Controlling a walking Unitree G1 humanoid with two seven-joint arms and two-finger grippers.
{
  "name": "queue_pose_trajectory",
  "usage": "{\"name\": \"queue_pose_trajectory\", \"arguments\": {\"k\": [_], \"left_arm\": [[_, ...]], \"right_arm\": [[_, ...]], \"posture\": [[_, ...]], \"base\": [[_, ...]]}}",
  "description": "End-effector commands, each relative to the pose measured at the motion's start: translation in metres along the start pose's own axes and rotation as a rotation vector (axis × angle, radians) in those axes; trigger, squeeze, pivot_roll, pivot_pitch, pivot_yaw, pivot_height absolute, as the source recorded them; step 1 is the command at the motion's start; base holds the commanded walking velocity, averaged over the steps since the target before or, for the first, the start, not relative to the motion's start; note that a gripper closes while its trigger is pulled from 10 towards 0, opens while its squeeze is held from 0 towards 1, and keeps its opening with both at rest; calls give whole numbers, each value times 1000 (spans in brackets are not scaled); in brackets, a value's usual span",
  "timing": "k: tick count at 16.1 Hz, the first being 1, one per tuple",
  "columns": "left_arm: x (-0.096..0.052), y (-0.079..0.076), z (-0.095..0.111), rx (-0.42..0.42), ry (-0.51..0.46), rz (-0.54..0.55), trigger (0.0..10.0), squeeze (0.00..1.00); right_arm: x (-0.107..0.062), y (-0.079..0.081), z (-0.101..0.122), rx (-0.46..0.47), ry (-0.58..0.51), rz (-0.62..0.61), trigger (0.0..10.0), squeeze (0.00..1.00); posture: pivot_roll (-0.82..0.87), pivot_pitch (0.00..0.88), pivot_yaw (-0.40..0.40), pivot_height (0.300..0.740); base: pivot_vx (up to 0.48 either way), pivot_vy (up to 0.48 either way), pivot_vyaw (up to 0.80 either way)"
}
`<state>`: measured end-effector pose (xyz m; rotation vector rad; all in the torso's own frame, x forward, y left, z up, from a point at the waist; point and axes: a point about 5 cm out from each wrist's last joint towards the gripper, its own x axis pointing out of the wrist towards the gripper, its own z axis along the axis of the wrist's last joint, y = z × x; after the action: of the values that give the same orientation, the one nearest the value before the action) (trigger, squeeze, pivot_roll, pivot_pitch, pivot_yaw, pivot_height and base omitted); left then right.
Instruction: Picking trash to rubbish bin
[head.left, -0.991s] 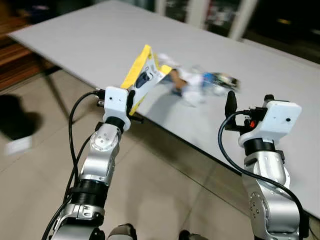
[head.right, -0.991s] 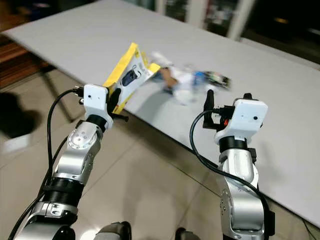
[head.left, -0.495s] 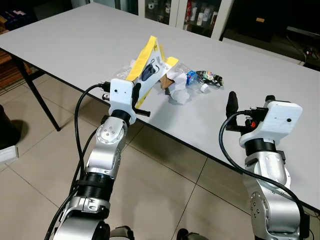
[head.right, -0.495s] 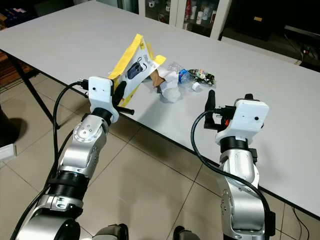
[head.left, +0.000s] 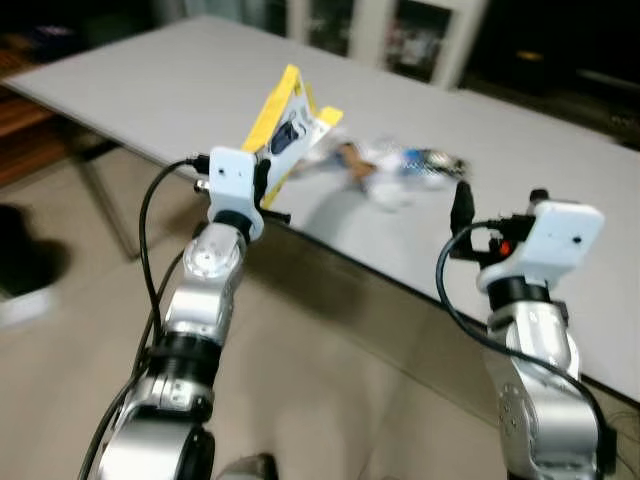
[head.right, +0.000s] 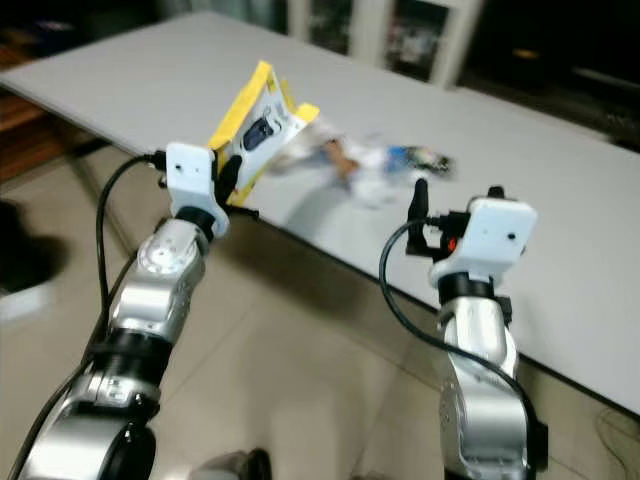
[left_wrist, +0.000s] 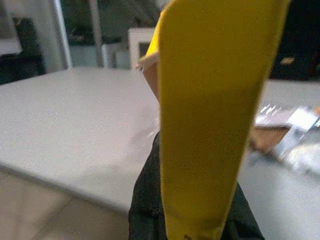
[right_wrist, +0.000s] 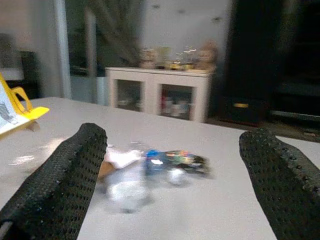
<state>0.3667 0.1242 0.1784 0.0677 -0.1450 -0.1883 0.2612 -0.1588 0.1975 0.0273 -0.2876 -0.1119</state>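
My left gripper (head.left: 264, 186) is shut on a yellow and white product package (head.left: 285, 128), held up over the near edge of the grey table (head.left: 180, 100). Its yellow edge (left_wrist: 205, 115) rises between the black fingers in the left wrist view. A heap of trash (head.left: 400, 172) lies on the table: a crumpled clear plastic bottle, white paper, a brown scrap and a colourful wrapper (right_wrist: 175, 159). My right gripper (right_wrist: 175, 180) stands open at the table's edge, a little short of the heap, with nothing between its fingers (head.left: 461, 208).
The table runs from far left to near right, with tiled floor (head.left: 330, 390) below its near edge. A table leg (head.left: 100, 200) stands at the left. A white cabinet (right_wrist: 160, 95) with shelves is beyond the table. A dark shape (head.left: 20, 250) sits on the floor at left.
The camera has shifted and the picture has blurred. The left gripper still holds the package up; the right gripper keeps its pose by the table edge.
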Motion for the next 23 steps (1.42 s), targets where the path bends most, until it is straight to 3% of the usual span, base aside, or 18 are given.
{"name": "queue_pose_trajectory", "arguments": {"k": [1, 2, 4, 5, 6, 7, 8, 10, 11, 12, 13, 23], "left_arm": [[4, -3, 5, 7, -16, -9, 7255, 0], [4, -3, 5, 9, -13, -6, 6824, 0], [4, -3, 5, 7, -12, -3, 7098, 0], [5, -4, 7, 5, -22, -7, 8235, 0], [5, -6, 8, 5, -32, -15, 8745, 0], [6, -7, 8, 2, -32, -18, 8392, 0], [6, -9, 7, -6, -16, -21, 7020, 0], [9, -10, 7, -18, -1, -26, 6078, 0], [10, -12, 8, -24, -3, -33, 6078, 0], [11, -14, 9, -26, -5, -45, 6706, 0], [11, -18, 9, -36, -9, -79, 9961, 0], [18, -57, 15, -55, 15, -273, 10000, 0]], "right_arm": [[-1, -3, -2, 1, 8, -17, 10000, 0], [-1, -3, -2, 1, 8, -18, 10000, 0], [-1, -3, -2, 1, 8, -19, 10000, 0], [-1, -3, -2, 1, 7, -21, 10000, 0], [-2, -3, -2, 0, 6, -22, 10000, 0], [-2, -3, -2, -1, 6, -23, 10000, 0], [-2, -4, -1, -2, 3, -24, 10000, 0], [-1, -4, 1, -5, -6, -30, 10000, 0], [0, -5, 3, -10, -17, -41, 10000, 0], [0, -8, 5, -14, -28, -59, 10000, 0], [0, -10, 5, -16, -31, -77, 10000, 0], [-1, -22, 3, -20, -49, -169, 10000, 0]], "posture": [[152, 93, -29, 740], [151, 94, -27, 740], [151, 94, -27, 740], [149, 95, -28, 740], [149, 95, -28, 740], [149, 95, -28, 740], [149, 95, -28, 740], [141, 94, -32, 740], [141, 94, -32, 740], [140, 94, -29, 740], [139, 93, -25, 740], [140, 62, 39, 740]], "base": [[0, 480, 0], [0, 420, 0], [0, 381, 0], [0, 0, 0], [0, 0, 0], [0, 0, 0], [0, 0, 0], [0, 0, 0], [0, 0, 0], [0, 0, 0], [0, 0, 0], [0, 0, -273]]}}
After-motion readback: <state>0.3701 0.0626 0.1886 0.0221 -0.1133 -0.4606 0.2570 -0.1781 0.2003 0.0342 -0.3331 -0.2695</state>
